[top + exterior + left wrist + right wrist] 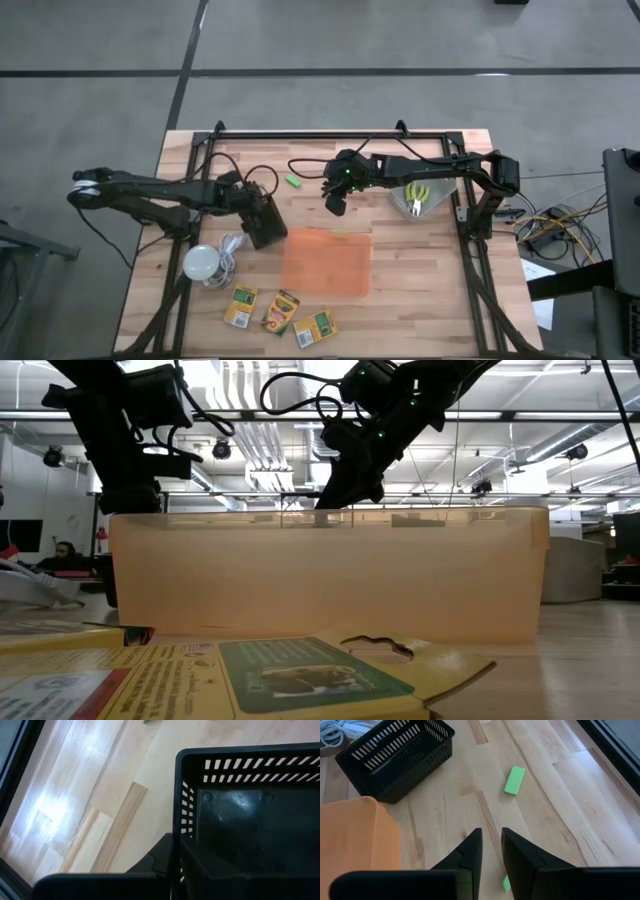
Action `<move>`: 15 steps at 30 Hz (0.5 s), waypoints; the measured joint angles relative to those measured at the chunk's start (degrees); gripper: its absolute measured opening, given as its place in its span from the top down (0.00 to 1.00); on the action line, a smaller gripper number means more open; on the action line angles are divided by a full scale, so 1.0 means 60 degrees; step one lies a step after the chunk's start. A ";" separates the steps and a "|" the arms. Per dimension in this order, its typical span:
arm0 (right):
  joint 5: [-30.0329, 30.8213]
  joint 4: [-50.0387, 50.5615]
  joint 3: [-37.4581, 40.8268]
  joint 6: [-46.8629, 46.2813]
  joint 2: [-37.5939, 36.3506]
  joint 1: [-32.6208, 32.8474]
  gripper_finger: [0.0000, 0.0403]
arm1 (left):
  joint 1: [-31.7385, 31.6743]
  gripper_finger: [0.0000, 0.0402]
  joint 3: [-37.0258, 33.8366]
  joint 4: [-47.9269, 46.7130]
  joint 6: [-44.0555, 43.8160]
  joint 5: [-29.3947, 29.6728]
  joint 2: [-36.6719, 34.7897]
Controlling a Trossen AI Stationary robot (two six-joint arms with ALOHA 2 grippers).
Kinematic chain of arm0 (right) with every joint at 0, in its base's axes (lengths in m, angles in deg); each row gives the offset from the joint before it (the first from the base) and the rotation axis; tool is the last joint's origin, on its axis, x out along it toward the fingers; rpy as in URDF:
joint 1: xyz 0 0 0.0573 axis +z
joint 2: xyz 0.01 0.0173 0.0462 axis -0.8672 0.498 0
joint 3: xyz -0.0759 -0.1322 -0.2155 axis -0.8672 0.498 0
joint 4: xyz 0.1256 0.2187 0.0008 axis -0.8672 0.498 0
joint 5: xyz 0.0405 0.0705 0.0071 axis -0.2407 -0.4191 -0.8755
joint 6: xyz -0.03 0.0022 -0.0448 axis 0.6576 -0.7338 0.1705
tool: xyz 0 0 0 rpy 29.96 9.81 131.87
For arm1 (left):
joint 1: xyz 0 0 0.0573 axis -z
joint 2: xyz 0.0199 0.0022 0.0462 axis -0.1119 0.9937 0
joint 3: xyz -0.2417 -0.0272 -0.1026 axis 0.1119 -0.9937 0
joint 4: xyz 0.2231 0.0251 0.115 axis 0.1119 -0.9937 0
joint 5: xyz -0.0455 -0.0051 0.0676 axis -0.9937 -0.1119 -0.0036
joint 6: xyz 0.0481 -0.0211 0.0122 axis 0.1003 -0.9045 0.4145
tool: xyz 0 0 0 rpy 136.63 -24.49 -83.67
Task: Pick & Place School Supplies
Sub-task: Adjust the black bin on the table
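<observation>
My left gripper point(262, 222) is shut on a black slotted basket point(268, 228) left of the orange translucent tray point(325, 260). My right gripper point(491, 851) hovers over bare wood beyond the tray's far edge, its fingers a narrow gap apart and empty. One bright green block point(515, 780) lies flat on the table ahead of it, also seen in the high view point(294, 181). A second green block point(505, 883) shows below the fingers. Three crayon boxes point(281, 312) lie flat at the near edge. The yellow-handled scissor-like tools point(418, 195) lie at the far right. My left gripper holds the basket by one side wall near a corner point(180, 827), one finger point(160, 857) outside the wall and one inside. The basket stays mouth up. I cannot tell whether it is lifted or stands on the table.
A white round bulb point(203, 262) with a coiled cord lies near the left edge, beside the basket. A black frame point(330, 135) runs along the table's far and side edges. The tray fills the low view point(330, 575), with a crayon box point(250, 680) in front.
</observation>
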 joint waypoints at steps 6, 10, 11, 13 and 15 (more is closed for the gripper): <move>0.0000 0.0000 0.0000 0.0020 0.0000 0.0000 0.81 | 0.0000 0.89 0.0000 0.0000 0.0065 0.0004 0.0000; -0.0003 0.0000 0.0000 0.0143 0.0000 0.0000 0.83 | -0.0007 0.86 0.0000 -0.0001 0.0029 0.0007 -0.0001; 0.0000 0.0000 0.0000 0.0146 0.0000 0.0000 0.83 | -0.0007 0.85 0.0000 -0.0003 0.0065 0.0007 0.0000; 0.0000 0.0000 0.0000 0.0146 0.0000 0.0000 0.84 | -0.0007 0.82 0.0000 -0.0004 0.0066 0.0012 0.0000; -0.0002 0.0000 0.0000 0.0146 0.0000 0.0000 0.85 | -0.0007 0.80 0.0000 -0.0009 0.0073 0.0060 0.0000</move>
